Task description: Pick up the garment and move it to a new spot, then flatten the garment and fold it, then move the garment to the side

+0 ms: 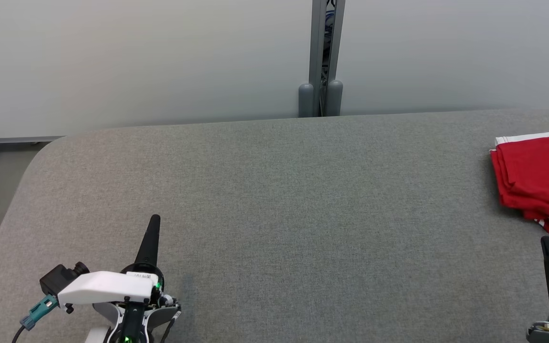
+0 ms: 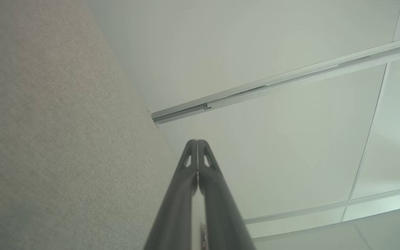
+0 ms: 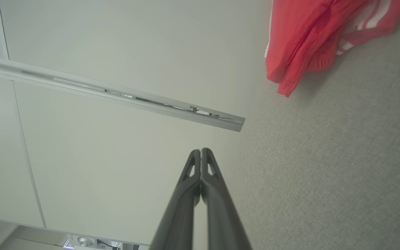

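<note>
Red garment (image 1: 541,176): lying folded in a layered stack at the far right of the grey tabletop (image 1: 303,214), running off the right edge of the head view, with a white band showing at its far end and white stripes at its near end. Sitting just ahead of the right pincer (image 1: 545,241) and slightly to its right, near but not touching. Seeming to run its long axis from far to near, roughly in line with that pincer's fingers. Appearing at the upper right of the right wrist view, beyond the fingertips and off to one side, with bare grey tabletop between. Lying well apart from the left pincer (image 1: 154,219), with the broad middle of the tabletop between them, so judging the right arm much the nearer for any further move.

Showing fingers pressed together at the tips on both pincers, clamping nothing. Pointing both away from the robot toward the pale wall, low over the near part of the tabletop. Judging the fold as made and the garment as already set aside. If any nudge is left, probably calling for parting the right pincer first, then reaching a little forward and right.
</note>
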Controlling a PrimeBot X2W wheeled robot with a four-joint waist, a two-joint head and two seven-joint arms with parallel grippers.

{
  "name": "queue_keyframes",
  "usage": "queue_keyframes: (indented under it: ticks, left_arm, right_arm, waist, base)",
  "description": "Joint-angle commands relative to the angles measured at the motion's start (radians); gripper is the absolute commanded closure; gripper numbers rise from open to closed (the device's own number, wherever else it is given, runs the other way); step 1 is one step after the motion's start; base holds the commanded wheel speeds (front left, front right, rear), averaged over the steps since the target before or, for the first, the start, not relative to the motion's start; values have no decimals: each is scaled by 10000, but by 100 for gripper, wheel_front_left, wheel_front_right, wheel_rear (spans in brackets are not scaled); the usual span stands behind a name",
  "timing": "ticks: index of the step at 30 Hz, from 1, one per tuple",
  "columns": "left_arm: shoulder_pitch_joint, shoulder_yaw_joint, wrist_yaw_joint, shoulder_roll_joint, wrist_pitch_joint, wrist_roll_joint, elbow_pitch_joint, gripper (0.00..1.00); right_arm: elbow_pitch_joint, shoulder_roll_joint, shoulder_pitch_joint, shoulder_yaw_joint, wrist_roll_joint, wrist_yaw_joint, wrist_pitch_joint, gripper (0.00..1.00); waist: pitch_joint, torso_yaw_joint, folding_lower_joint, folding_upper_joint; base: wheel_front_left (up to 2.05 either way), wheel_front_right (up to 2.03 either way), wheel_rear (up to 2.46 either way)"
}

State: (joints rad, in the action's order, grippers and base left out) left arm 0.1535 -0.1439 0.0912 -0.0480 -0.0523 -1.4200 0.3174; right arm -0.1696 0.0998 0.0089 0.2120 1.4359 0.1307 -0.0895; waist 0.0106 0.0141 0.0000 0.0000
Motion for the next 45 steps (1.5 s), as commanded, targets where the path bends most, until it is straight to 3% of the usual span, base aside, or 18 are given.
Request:
queue_keyframes:
  ticks: [1, 31, 45]
  left_arm:
    - [276, 60, 91, -41, 67, -229, -5, 100]
    - [789, 137, 442, -44, 427, -2348, 323, 100]
    - [789, 141, 432, -42, 432, -2310, 323, 100]
  right_arm:
    - [24, 91, -188, 79, 259, 1, -116, 100]
    - [-208, 56, -441, 692, 2328, 0, -903, 100]
    - [-216, -16, -458, 785, 2221, 0, -966, 100]
  waist:
    - [-8, -8, 0, 0]
    - [-142, -143, 0, 0]
    - [-145, -147, 0, 0]
  base:
    - [0, 0, 0]
    - [0, 0, 0]
    - [0, 0, 0]
